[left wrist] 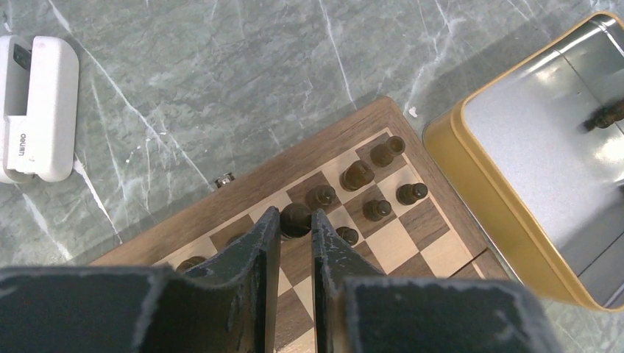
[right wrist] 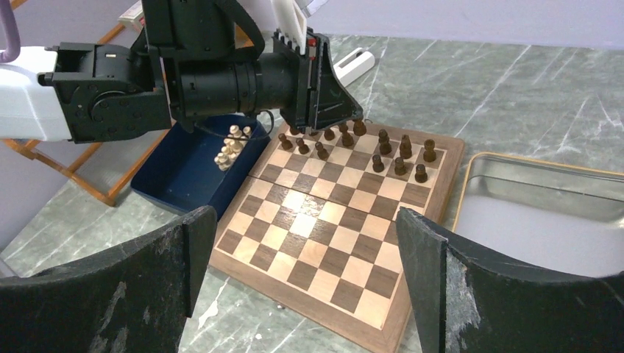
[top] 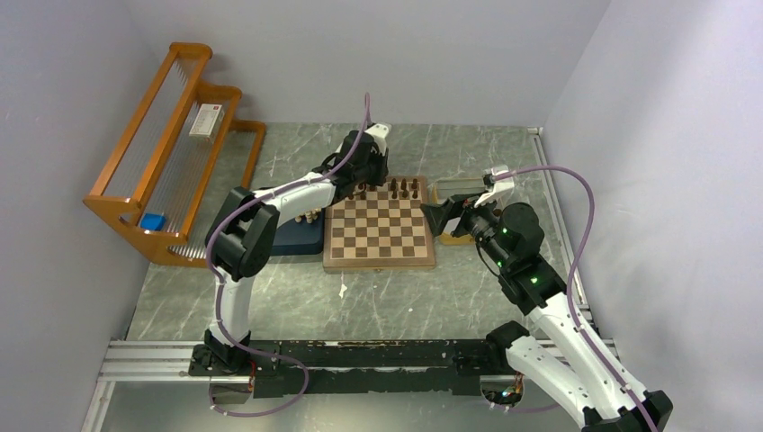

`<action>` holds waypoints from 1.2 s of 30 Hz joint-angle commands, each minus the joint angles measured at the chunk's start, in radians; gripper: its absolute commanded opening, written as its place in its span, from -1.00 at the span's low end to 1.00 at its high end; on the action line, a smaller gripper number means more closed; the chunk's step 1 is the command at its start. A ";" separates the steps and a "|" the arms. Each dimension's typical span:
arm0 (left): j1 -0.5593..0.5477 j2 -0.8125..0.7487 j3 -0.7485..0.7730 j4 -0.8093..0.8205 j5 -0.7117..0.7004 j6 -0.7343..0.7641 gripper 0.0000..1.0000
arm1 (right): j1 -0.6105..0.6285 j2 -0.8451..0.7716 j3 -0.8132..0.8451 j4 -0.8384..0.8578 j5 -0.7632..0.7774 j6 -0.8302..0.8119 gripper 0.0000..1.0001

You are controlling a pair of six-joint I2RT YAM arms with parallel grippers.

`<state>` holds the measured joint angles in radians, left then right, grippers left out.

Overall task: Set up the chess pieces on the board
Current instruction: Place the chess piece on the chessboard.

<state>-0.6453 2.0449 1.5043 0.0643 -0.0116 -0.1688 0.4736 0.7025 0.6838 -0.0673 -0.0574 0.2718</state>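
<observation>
Top external shows the grey marble table [top: 270,306] with the board [top: 378,236] lying mid-table; a dark blue tray [top: 301,236] sits just beside the board's left edge and a yellow tray [left wrist: 441,147] just beside its right edge. The left arm reaches across to the middle of the board's far edge; the right arm hangs at the board's right edge, next to the yellow tray. The right gripper [top: 441,219] has its jaws spread wide and holds nothing; the left gripper [left wrist: 296,229] has its jaws drawn almost together, and by the look of the left wrist view they pinch the dark piece [left wrist: 296,217] at the fingertips. That piece stands upright, long axis vertical, on or just above a far-row square, directly below the tips; so the coming move seems a straight release and lift, with neighbours close on both sides that a sideways drift could topple. Other dark pieces [right wrist: 401,151] stand on the two far rows; the near rows are bare. Cream pieces [right wrist: 232,147] are heaped in the blue tray, nearer the left arm; one stray dark piece [left wrist: 607,114] is in the yellow tray, nearer the right arm.
</observation>
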 commanded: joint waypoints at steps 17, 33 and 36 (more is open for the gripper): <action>-0.006 0.035 -0.060 0.145 -0.005 0.020 -0.75 | 0.005 -0.031 -0.014 -0.002 0.039 -0.019 0.94; -0.006 0.061 -0.067 0.168 -0.016 0.038 -0.71 | 0.005 -0.027 -0.012 -0.003 0.045 -0.026 0.95; -0.007 0.067 -0.064 0.170 -0.012 0.041 -0.71 | 0.005 -0.028 -0.013 -0.001 0.049 -0.028 0.95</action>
<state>-0.6453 2.0899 1.4429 0.1749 -0.0154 -0.1452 0.4736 0.6842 0.6781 -0.0803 -0.0280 0.2592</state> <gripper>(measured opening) 0.219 0.972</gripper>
